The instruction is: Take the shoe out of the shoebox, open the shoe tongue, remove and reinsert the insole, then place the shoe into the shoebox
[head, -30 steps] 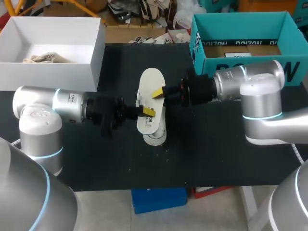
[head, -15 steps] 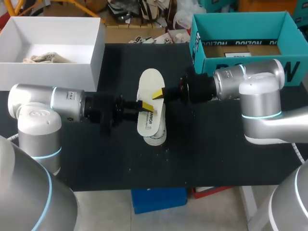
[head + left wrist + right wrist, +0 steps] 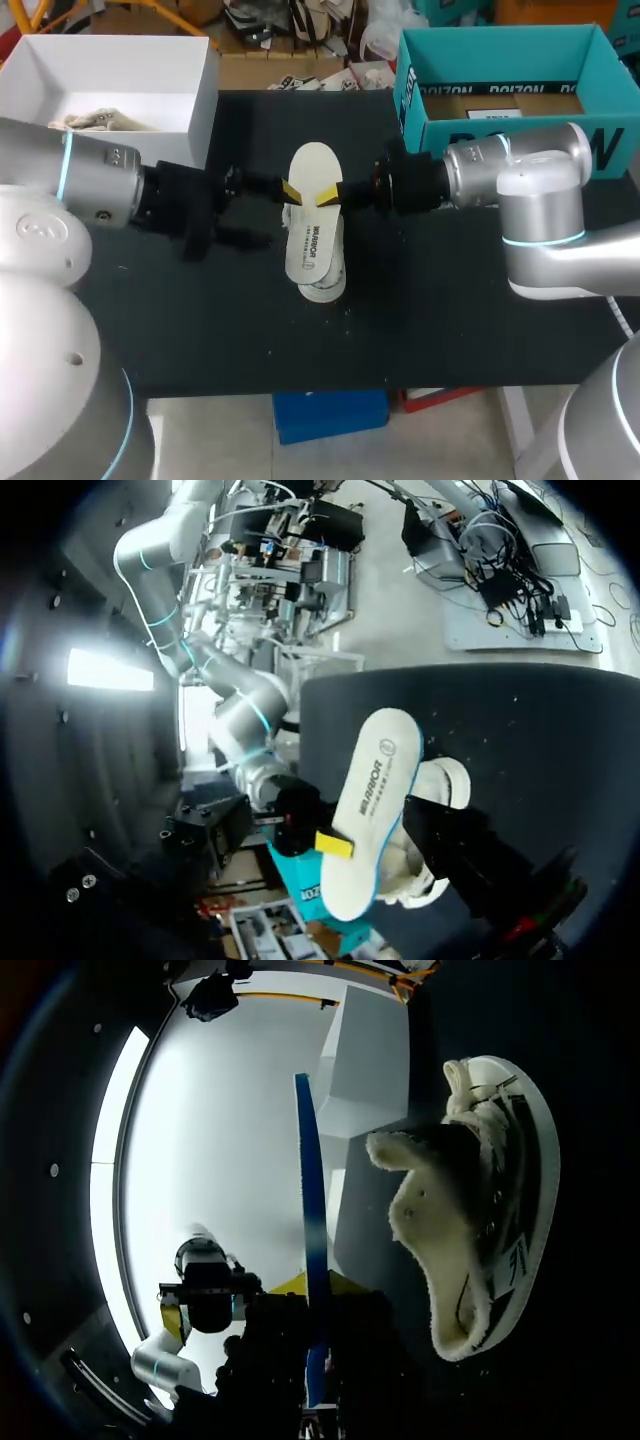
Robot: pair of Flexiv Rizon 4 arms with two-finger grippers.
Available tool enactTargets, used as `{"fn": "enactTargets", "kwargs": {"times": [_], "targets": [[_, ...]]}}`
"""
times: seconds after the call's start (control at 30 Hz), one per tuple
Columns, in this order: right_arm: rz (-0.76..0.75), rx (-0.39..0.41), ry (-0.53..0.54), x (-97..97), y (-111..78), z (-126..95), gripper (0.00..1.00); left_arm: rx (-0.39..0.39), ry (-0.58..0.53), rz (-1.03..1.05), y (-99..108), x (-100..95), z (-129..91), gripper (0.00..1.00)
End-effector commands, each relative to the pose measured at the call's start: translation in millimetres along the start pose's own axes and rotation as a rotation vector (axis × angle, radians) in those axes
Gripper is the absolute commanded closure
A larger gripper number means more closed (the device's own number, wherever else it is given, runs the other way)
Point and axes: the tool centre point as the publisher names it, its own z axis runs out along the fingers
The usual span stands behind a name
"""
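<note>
Left gripper (image 3: 275, 214) moved up-table, spread | right gripper (image 3: 330, 196) pinching flat oval insole (image 3: 312, 165) | fleecy shoe (image 3: 325, 285) beneath

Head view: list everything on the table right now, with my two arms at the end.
insole: one, white with a blue edge, held above the shoe mid-table
shoe: one, white, on the table under the insole
shoebox: one, teal, far right corner
white box: one, far left corner, pale crumpled material inside
table: one, black
left gripper: fingers open, at the insole's left edge
right gripper: fingers shut on the insole's right edge
</note>
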Motion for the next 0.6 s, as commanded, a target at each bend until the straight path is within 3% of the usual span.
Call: {"fn": "enactTargets", "kwargs": {"times": [0.03, 0.43, 0.5, 0.6], "targets": [[0.000, -0.002, -0.002, 0.0, -0.4, 1, 1.00, -0.234, 0.741, 0.009, -9, -19.2, -7, 0.00], [0.000, -0.002, -0.002, 0.0, -0.4, 1, 1.00, -0.234, 0.741, 0.009, -9, -19.2, -7, 0.00], [0.000, -0.002, -0.002, 0.0, -0.4, 1, 1.00, -0.221, 0.846, 0.012, -4, -21.9, 1, 0.00], [0.000, -0.002, -0.002, 0.0, -0.4, 1, 1.00, -0.203, 0.912, 0.007, 4, -26.5, 6, 0.00]]}}
